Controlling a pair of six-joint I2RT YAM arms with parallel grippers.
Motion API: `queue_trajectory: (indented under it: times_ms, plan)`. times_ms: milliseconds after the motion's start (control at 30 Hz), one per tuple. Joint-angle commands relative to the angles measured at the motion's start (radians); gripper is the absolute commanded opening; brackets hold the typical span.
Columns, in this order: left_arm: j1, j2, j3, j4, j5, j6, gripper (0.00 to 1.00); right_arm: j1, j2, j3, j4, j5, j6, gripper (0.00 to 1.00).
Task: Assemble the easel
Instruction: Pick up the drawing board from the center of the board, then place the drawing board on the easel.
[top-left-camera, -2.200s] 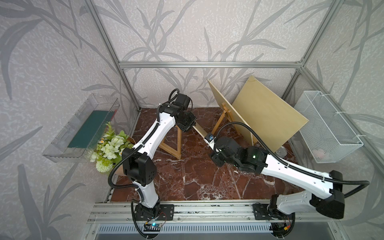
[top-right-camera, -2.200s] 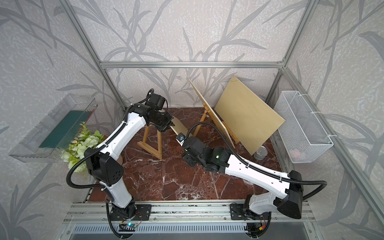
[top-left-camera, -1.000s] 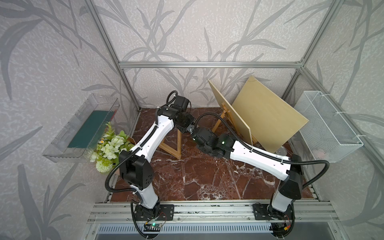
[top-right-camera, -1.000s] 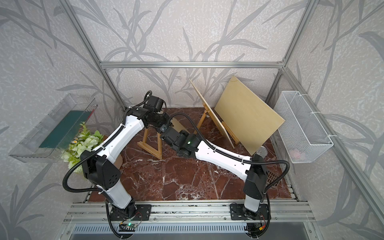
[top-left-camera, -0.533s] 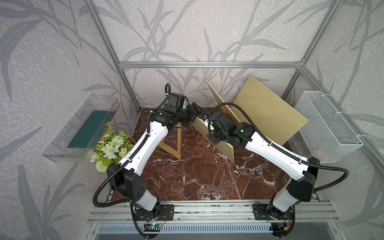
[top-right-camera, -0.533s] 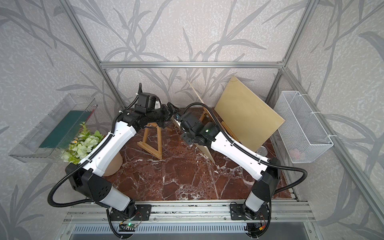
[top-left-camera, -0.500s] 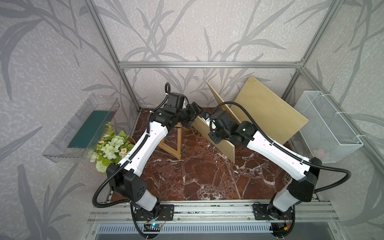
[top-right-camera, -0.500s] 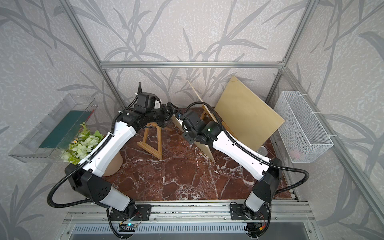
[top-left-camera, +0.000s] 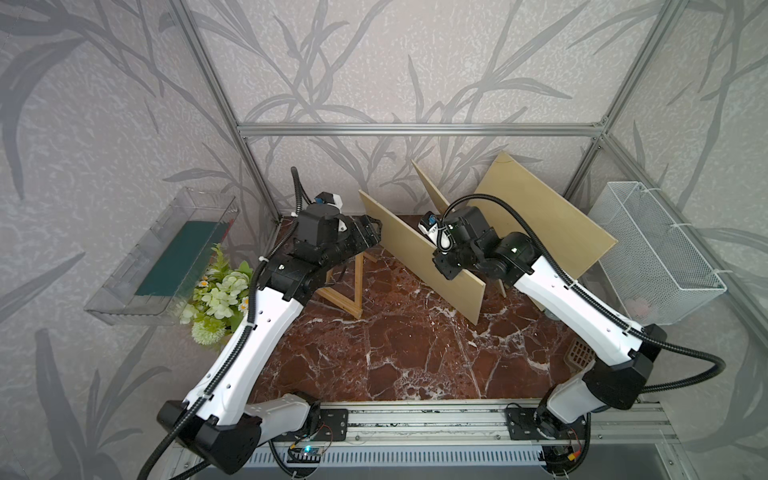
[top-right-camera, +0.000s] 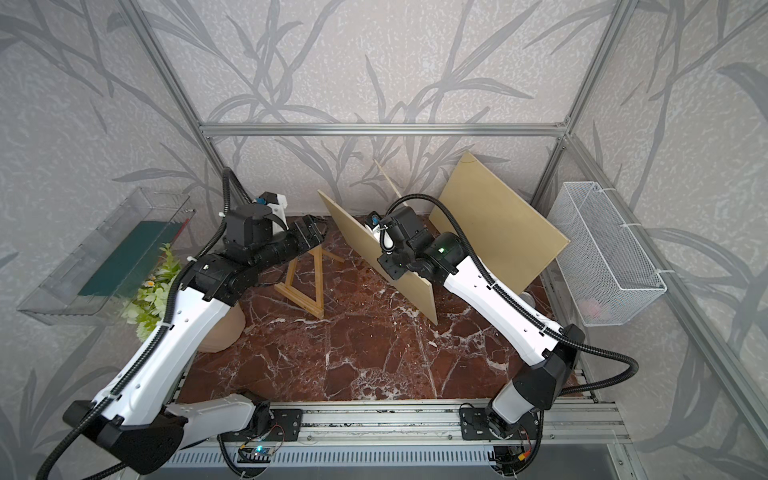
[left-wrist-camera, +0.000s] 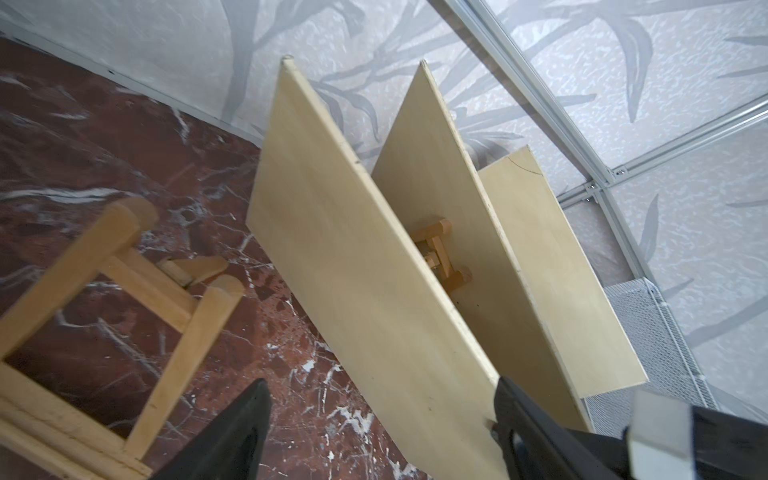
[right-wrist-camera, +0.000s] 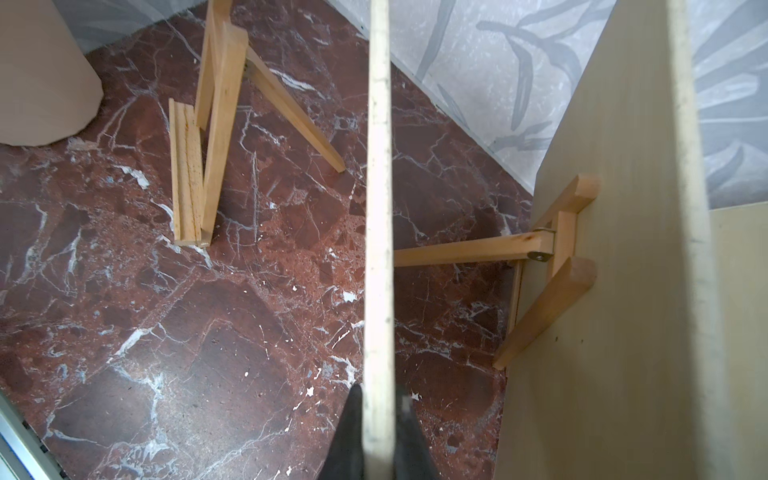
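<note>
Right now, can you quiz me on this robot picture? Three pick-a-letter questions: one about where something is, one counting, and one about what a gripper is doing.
1. The right gripper is:
A. open
B. shut on a board
C. shut on nothing

2. How many boards are there?
A. two
B. three
C. five

3. The flowers are:
A. on a board
B. in the right gripper
C. by the left arm

Answers:
1 B: its fingers pinch the board's edge.
2 B: one is held, one rests against an easel, and a big board stands behind.
3 C: they sit right next to that arm.
</note>
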Motion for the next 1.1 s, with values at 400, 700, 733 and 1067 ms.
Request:
queue_trajectory:
  times_ms: [400, 700, 733, 1067]
  plan:
    - [0.096, -0.157, 0.025, -0.232, -0.437, 0.07, 0.82, -0.006, -0.151, 0.278, 0.326, -0.083, -0.062, 0.0]
    - [0.207, -0.165, -0.003, -0.247, -0.402, 0.035, 0.82, -0.006, -0.168, 0.453, 0.25, -0.226, -0.012, 0.0]
    - [0.21, -0.165, 0.002, -0.248, -0.416, 0.041, 0.82, -0.006, -0.162, 0.475, 0.235, -0.246, 0.005, 0.0]
    - [0.215, -0.182, 0.062, -0.255, -0.569, 0.156, 0.82, -0.006, -0.068, 0.578, 0.169, -0.43, 0.19, 0.0]
